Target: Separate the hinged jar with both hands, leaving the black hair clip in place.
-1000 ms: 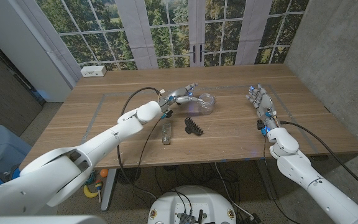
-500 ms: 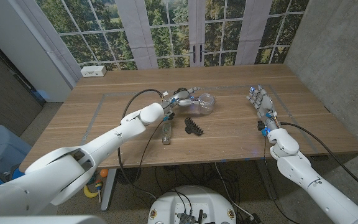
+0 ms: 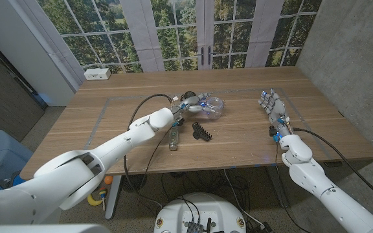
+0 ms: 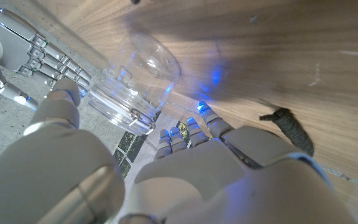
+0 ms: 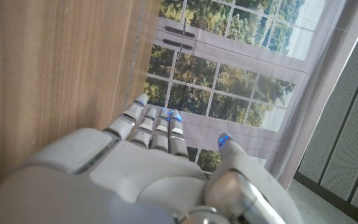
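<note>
The clear jar (image 3: 214, 107) stands upright past the middle of the wooden table (image 3: 109, 123). My left hand (image 3: 193, 103) is at its left side, fingers spread. In the left wrist view the jar (image 4: 138, 81) sits between the thumb and the fingers (image 4: 185, 132) of my left hand (image 4: 185, 174); I cannot tell whether they press it. The black hair clip (image 3: 201, 131) lies on the table just nearer than the jar, apart from both hands. My right hand (image 3: 272, 107) stands on the right with its fingers straight and holds nothing.
A narrow clear piece (image 3: 173, 138) lies left of the clip, close to my left forearm. A white box (image 3: 98, 74) sits at the far left corner. The dark cable (image 3: 141, 107) of the left arm loops over the table.
My left hand has slid right, from beside the jar to around its left side. The right hand, clip and clear piece have not moved.
</note>
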Robot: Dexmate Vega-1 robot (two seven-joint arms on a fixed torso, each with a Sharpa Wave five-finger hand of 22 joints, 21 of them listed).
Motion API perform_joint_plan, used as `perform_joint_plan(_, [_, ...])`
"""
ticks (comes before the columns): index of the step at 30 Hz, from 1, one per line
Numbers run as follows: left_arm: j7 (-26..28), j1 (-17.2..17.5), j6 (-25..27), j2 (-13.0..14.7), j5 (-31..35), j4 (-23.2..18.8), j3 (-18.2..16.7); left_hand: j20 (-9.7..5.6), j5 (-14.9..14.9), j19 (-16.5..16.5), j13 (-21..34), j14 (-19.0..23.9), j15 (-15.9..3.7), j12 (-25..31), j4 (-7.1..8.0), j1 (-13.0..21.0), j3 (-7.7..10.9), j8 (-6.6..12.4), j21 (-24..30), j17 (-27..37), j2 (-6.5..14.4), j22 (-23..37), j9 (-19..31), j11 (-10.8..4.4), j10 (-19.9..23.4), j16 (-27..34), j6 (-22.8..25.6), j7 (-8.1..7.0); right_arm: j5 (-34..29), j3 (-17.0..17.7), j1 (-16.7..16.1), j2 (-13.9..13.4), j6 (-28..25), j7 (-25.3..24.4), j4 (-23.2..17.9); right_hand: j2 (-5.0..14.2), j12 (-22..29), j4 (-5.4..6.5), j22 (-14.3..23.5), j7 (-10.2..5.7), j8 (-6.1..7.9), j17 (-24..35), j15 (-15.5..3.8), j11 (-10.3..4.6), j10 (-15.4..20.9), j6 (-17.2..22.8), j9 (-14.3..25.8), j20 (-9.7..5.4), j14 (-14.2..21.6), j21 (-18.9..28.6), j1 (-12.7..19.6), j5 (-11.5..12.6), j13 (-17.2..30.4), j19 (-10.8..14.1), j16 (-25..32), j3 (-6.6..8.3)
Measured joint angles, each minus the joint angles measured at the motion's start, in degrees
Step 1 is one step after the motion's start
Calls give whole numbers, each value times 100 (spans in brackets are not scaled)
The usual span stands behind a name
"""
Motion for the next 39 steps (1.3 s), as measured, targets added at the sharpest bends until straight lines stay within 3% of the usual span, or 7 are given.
perform_joint_plan(10, [-258, -129, -315, -291, -323, 551, 26, -100, 78, 281, -1, 396, -10, 0, 56, 276, -214, 0, 70, 0, 60, -3, 0, 33, 220, 0, 177, 69, 10, 28, -58, 0, 12, -27, -9, 45, 0, -15, 0, 0, 0, 0, 21, 0, 0, 0, 0, 0, 21, -22, -45, 0, 0, 0, 0, -15])
perform_joint_plan(15, [-422, -164, -468, -446, -584, 828, -21, -132, 66, 544, 0, 792, -18, 39, 55, 593, -262, 73, 108, -14, 241, -4, 0, -20, 534, 34, 495, 28, 14, 36, -70, -2, 12, -42, -16, 45, 23, -15, 0, 0, 0, 1, 21, 0, 0, 0, 0, 0, 20, -44, -45, 0, -23, 0, 0, -15])
perform_joint_plan(23, [-586, -193, -673, -670, -921, 1191, -97, -24, -704, 957, 0, 1665, -37, 52, 9, 1605, -7, 211, 154, -14, 754, 2, 29, -44, 1244, 49, 1031, 121, 20, 41, -71, 2, 12, -49, -14, 45, 23, -39, 0, 0, 0, -28, 20, 21, 21, 0, 0, 0, 20, -49, -45, 0, -23, 0, 0, 10])
perform_joint_plan(27, [-618, -199, -701, -743, -1029, 1287, -128, 152, -1044, 1193, 37, 2204, -34, 169, -7, 2077, 138, 367, 213, -10, 987, 31, 77, 23, 1886, 51, 1600, 200, 22, 43, -67, 9, 12, -51, -1, 45, 23, -39, 0, 0, 0, -28, 20, 21, 21, 0, 0, 0, 20, -66, -45, 1, -22, 0, 0, 10])
perform_joint_plan(32, [-561, -154, -693, -831, -1159, 1324, -188, 210, -1124, 1540, 83, 2962, 108, 336, -47, 2362, 211, 739, 322, 5, 1015, 54, 167, 16, 2965, 249, 2464, 226, 25, 48, -64, 17, 14, -55, 10, 45, 23, -39, 0, 0, 0, -28, 20, 21, 21, 0, 0, 0, 20, -66, -45, 1, -22, 0, 0, 10])
perform_joint_plan(35, [-468, -108, -673, -860, -1196, 1305, -219, 229, -1150, 1806, 157, 3208, 323, 592, -101, 2359, 262, 1236, 442, 52, 1013, 118, 288, 378, 3330, 575, 2590, 338, 27, 50, -62, 19, 17, -55, 13, 45, 23, -39, 0, 0, 0, -28, 20, 21, 21, 0, 0, 2, 20, -66, -45, 1, -22, 2, 0, 10])
perform_joint_plan(39, [-275, -14, -635, -915, -1279, 1254, -292, 184, -1150, 2076, 360, 3246, 361, 605, -170, 2359, 331, 1318, 588, 181, 1013, 113, 464, 447, 3401, 650, 2642, 390, 27, 52, -61, 19, 20, -55, 15, 45, 23, -38, 0, 0, 0, -27, 20, 21, 20, 0, 0, 41, 20, -66, -45, 1, -22, 41, 0, 10])
